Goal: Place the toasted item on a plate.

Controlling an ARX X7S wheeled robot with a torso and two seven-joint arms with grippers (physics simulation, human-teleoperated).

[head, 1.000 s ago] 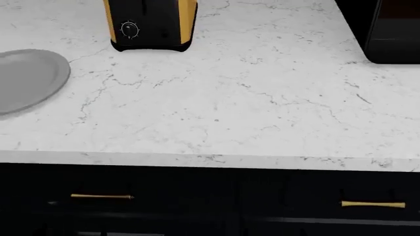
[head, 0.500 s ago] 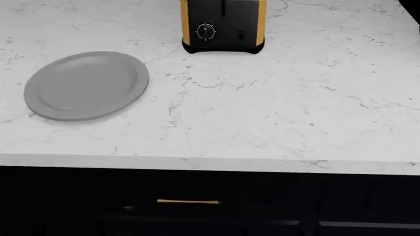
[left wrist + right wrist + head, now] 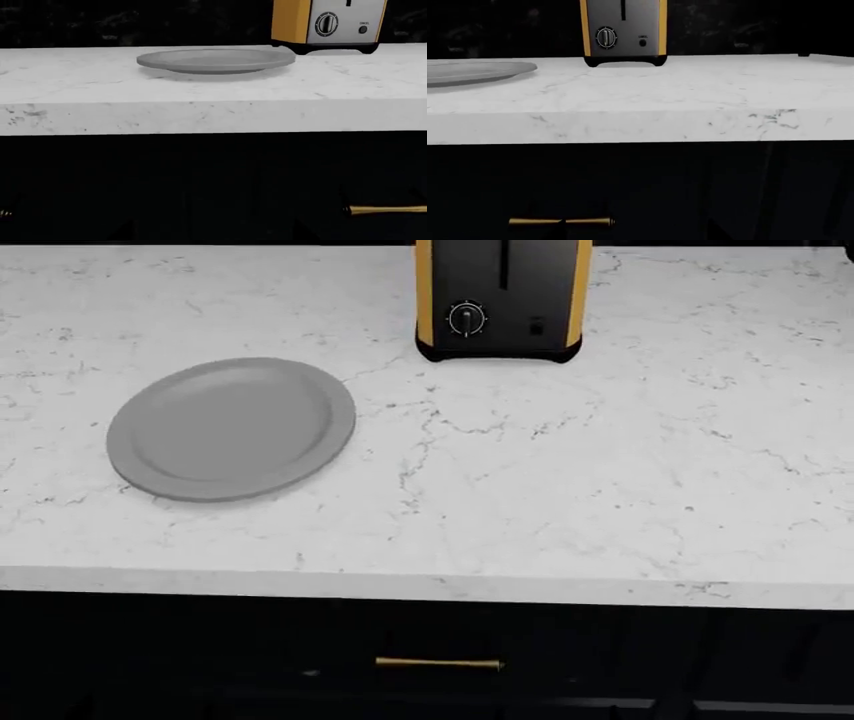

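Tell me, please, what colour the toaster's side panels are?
Yellow-orange, framing the toaster's dark front face; clearest in the head view.

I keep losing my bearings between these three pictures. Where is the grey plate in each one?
Head view: plate lies left of centre on the counter.
Left wrist view: plate sits centre, seen nearly edge-on.
Right wrist view: only its rim shows at the picture's edge.
Shared landmark: the toaster, with its dial.

Round grey plate [image 3: 231,428], flat on marble counter, nothing on it
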